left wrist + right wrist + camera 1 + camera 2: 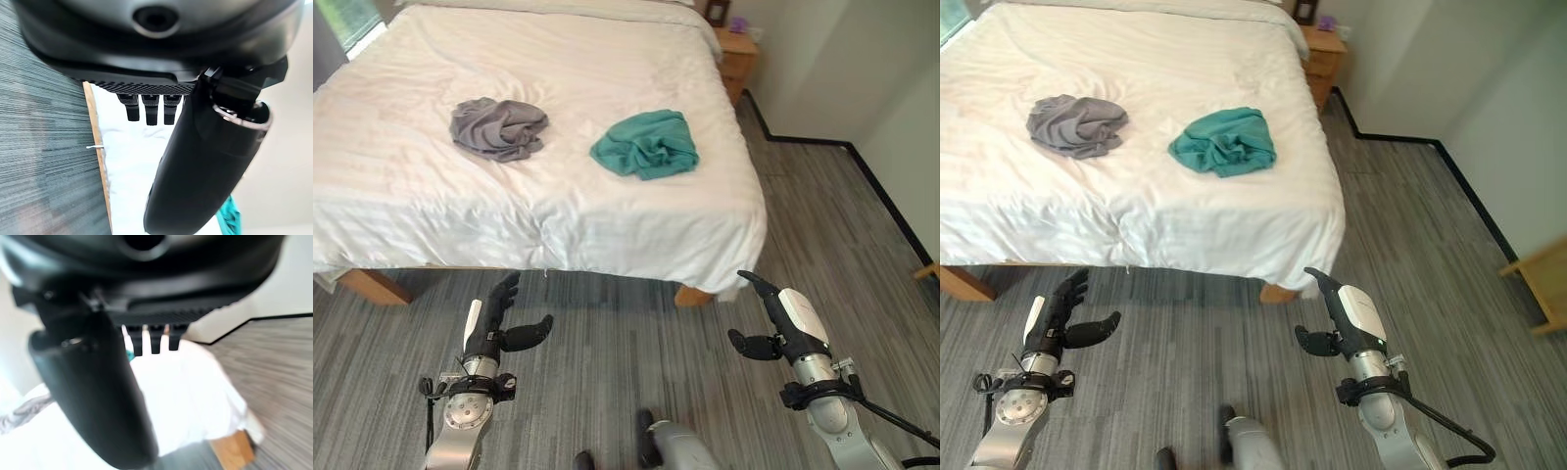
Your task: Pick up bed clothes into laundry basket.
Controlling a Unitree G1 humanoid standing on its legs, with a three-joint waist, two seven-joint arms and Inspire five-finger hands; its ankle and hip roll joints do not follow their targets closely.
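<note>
White covers the bed (431, 206), and on it lie two crumpled garments: a grey cloth (498, 127) towards the bed's left side and a teal cloth (646, 144) just right of it, towards the bed's right side, apart from each other. Neither has been picked up, so I judge the task barely begun; both pieces are left to collect. Each is a soft, loosely bunched heap with folds. The left hand (495, 328) and right hand (783, 323) hang over the floor (626, 323) below the bed's near edge, fingers straight and wide, holding nothing.
</note>
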